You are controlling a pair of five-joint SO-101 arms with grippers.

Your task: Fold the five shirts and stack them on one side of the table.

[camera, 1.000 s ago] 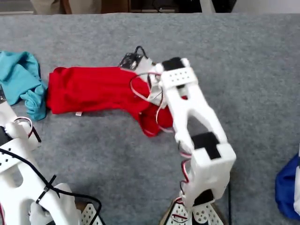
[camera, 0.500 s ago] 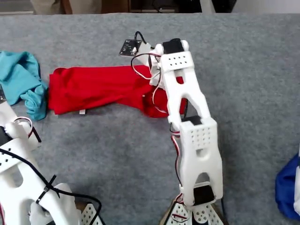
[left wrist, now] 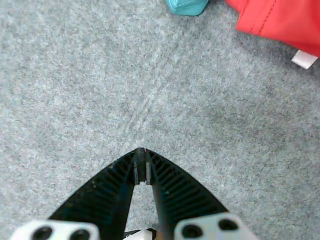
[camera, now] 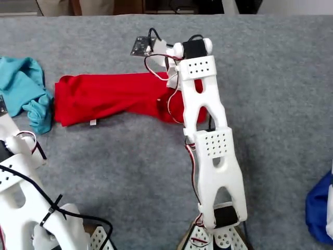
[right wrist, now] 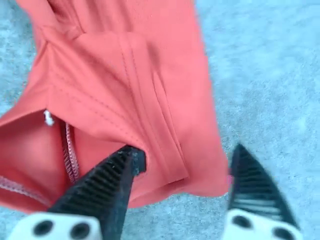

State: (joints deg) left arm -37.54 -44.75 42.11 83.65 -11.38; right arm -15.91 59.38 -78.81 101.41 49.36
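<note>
One red shirt (camera: 104,99) under the released right hand (right wrist: 186,152); left hand (left wrist: 141,155) clenched empty near teal shirt (camera: 21,86)

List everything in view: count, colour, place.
red shirt: one, red, stretched across the middle of the table.
teal shirt: one, teal, bunched at the high view's left edge, beside the red shirt's end.
blue shirt: one, blue, cut off at the high view's right edge.
tag: one, white, on the red shirt's near edge.
table: one, grey cover, under everything.
left gripper: one, black fingers, shut, over bare table near the teal and red shirts.
right gripper: one, black fingers, open, over the red shirt's other end.
</note>
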